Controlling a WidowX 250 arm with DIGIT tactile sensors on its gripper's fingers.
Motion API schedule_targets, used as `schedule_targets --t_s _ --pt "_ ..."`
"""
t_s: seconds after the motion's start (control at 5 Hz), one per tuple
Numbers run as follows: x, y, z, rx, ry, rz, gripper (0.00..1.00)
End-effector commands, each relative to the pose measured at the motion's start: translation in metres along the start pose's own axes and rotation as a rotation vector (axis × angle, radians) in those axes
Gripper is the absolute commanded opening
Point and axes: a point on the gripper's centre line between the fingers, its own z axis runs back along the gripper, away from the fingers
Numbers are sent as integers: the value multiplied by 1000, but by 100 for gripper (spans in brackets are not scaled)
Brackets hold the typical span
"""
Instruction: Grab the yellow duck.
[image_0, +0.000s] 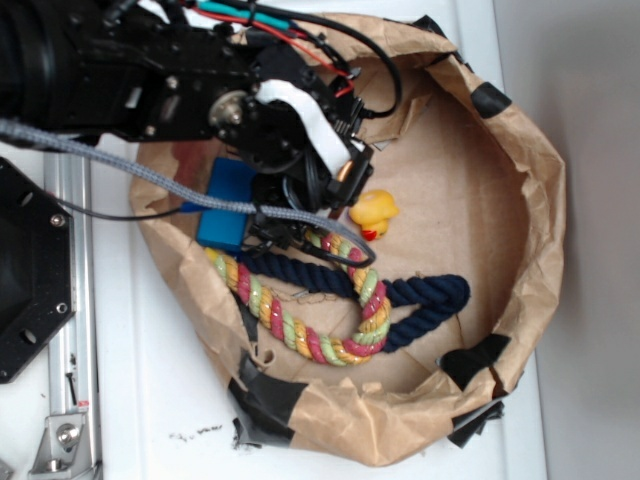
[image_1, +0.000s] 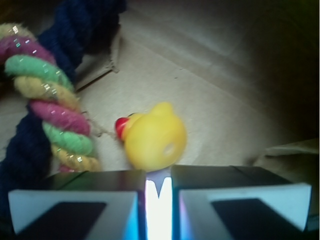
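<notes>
You see no readable writing. Your black gripper (image_1: 159, 192) is clenched, empty, fingers nearly meeting just behind the small glossy yellow rubber duck (image_1: 154, 137), which lies on brown paper (image_1: 225, 100) beside the braided yellow-pink-green rope (image_1: 60, 120).

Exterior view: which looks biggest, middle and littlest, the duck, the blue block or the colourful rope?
1. The colourful rope, longest by far.
2. The blue block, partly hidden by the arm.
3. The yellow duck, littlest.
</notes>
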Motion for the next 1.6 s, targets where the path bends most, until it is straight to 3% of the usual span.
schedule_targets --t_s 0.0,0.2,0.4,0.6,1.0,1.2,1.4 --pt "32 24 69 54 -149 83 0" --pt "44 24 82 21 -149 113 100" --pt "45 23 58 7 -110 163 100" --pt "32 24 31 -20 -33 191 100" --pt "16 19 -32 -193 117 227 100" --pt "16 16 -39 -170 153 211 0" --pt "14 19 -29 -167 78 200 0"
